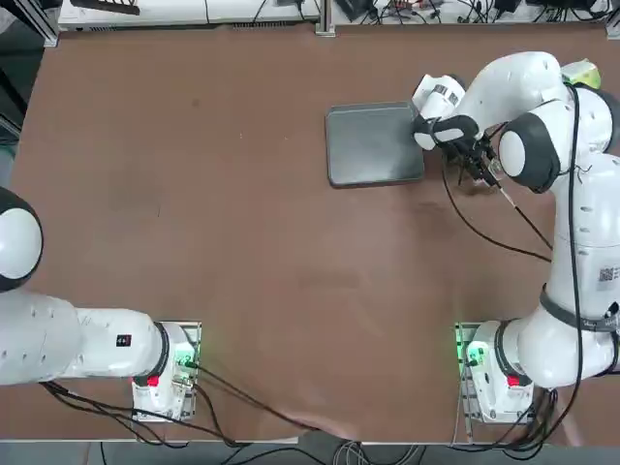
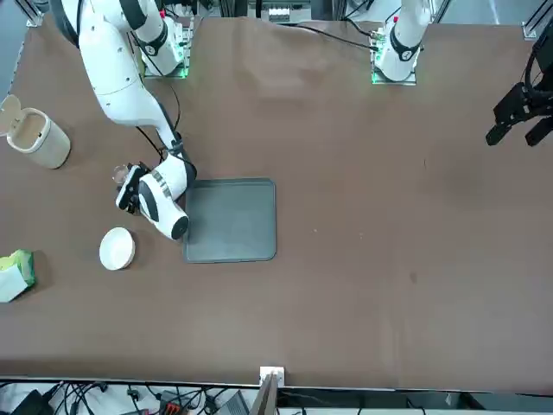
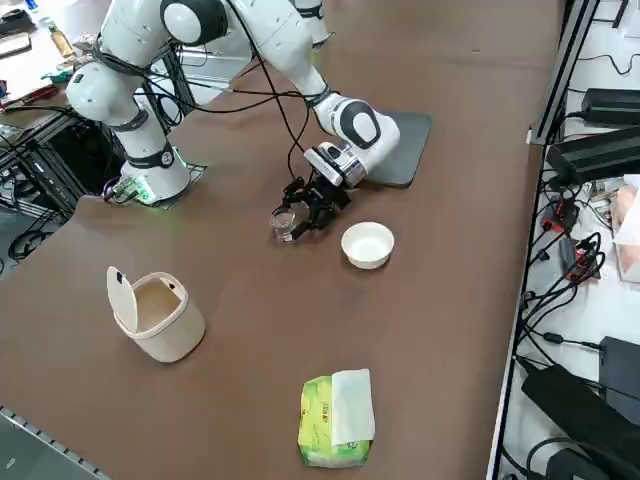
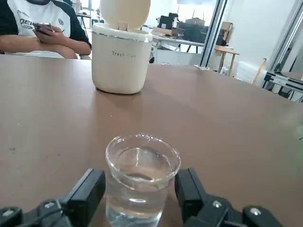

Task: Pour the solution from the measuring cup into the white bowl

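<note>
Pouring has not begun, as far as the views show — the measuring cup stands upright on the brown table with clear liquid in it, and the white bowl sits apart from it, its pale inside looking dry. The right gripper is down at table level with the cup between its two fingers; in the wrist view a dark pad stands just beside each wall of the glass, the jaws spread about as wide as the cup, but whether they are touching it or a sliver short I cannot tell. So my reading is that the grasp is the step in hand, with lifting, carrying and tipping all left to do. In the side view the cup sits near the bowl, on the side away from the grey tray — a short carry. A cream trash bin and a green-yellow tissue pack stand well clear of that path.
</note>
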You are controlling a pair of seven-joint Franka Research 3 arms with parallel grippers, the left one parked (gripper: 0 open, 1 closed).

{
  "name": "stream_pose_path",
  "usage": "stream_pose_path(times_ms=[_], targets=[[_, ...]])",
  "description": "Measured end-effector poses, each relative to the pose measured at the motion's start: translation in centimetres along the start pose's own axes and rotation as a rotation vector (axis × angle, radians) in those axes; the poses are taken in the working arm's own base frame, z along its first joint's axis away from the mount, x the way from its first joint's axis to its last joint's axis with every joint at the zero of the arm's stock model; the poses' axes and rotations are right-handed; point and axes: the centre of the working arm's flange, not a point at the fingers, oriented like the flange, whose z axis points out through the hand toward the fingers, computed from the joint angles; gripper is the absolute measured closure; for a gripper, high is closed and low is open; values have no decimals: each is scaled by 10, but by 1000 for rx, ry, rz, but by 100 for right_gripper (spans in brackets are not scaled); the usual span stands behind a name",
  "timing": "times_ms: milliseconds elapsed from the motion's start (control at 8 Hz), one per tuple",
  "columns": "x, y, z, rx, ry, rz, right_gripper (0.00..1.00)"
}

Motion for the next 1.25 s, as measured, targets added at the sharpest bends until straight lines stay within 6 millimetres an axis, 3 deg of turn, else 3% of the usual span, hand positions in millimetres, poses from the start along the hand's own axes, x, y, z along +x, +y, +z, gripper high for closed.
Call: stream_pose_path(times_ms=[125, 250, 750, 1000, 1250], targets=[[0, 0, 0, 0, 0, 1, 13], [1, 0, 0, 3, 3, 3, 25], [0, 4, -5, 13, 23, -16, 26], [3, 10, -25, 41, 29, -35, 26], [17, 17, -62, 95, 7, -82, 26]])
